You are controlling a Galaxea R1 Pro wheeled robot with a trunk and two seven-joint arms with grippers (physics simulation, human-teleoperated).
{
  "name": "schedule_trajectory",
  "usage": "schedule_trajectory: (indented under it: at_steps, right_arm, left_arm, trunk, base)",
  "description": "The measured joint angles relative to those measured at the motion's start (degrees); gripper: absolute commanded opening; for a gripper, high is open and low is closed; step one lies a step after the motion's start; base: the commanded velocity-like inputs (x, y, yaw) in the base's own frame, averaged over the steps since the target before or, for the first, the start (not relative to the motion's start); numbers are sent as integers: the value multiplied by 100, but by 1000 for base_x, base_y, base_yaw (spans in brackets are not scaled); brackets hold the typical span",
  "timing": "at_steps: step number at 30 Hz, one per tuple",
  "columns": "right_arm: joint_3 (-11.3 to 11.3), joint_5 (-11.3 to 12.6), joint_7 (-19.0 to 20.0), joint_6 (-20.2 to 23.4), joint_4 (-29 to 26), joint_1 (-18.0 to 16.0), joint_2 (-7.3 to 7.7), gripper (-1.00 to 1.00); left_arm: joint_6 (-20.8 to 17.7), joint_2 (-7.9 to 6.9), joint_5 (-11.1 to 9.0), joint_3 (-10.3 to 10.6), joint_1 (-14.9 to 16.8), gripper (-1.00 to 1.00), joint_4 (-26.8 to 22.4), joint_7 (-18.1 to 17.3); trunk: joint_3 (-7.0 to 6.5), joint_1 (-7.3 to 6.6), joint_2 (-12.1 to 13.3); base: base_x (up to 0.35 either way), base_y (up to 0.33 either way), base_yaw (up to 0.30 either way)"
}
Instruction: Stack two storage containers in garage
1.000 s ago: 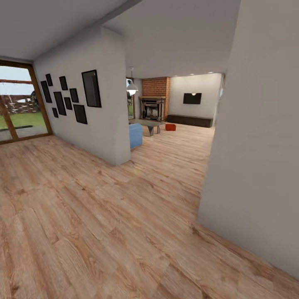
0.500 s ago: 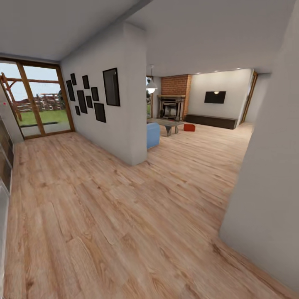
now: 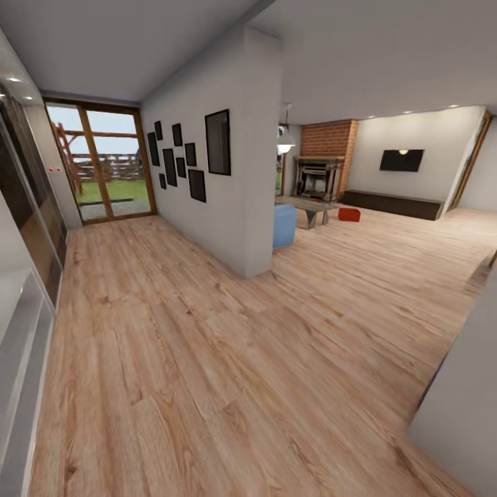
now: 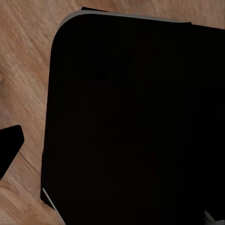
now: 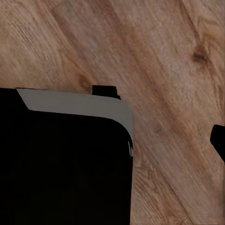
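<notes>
1 storage container (image 3: 349, 215) on living-room floor (image 3: 386, 255), right of coffee table (image 3: 308, 207).

Open plank floor (image 3: 207, 359) past wall corner (image 3: 259, 207)

Light wood-plank floor (image 3: 207, 359), white wall (image 3: 241, 207) hung with black frames (image 3: 217, 141). Far off, a red brick fireplace (image 3: 330, 148), blue sofa (image 3: 284, 226), and an orange-red bin (image 3: 349, 215).

Black rounded robot body (image 5: 61, 168) w/ grey edge over light wood-plank floor (image 5: 159, 51).
</notes>
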State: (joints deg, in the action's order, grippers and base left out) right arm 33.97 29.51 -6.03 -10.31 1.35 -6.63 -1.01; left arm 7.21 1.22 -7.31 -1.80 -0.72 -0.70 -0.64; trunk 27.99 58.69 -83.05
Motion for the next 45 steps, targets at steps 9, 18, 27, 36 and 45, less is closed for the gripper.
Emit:
schedule_trajectory:
  at_steps: [9, 18, 27, 36, 45]
  right_arm:
    - [0, 17, -3, -7, 0, 0, 0, 100]
    - [0, 25, -5, -7, 0, 0, 0, 100]
    - [11, -3, 0, -5, 0, 0, 0, 100]
    - [3, 13, 4, -16, 0, 0, 10, 100]
    - [0, 35, 4, -14, 0, 0, 9, 100]
  left_arm:
    - [6, 0, 0, 0, 2, 100, 0, 0]
    - [1, 0, 0, 0, 1, 100, -1, 0]
    - [0, 0, 0, 0, 1, 100, -2, 0]
    - [7, 1, 0, 3, 0, 100, -1, 0]
    - [8, 3, 0, 5, 2, 100, -1, 0]
  trunk:
    - [1, 0, 0]
    - [1, 0, 0]
    - [1, 0, 0]
    - [1, 0, 0]
    - [-22, 0, 0]
  base:
    - [322, 0, 269]
    - [322, 0, 270]
    - [322, 0, 268]
    - [322, 0, 28]
    - [322, 0, -217]
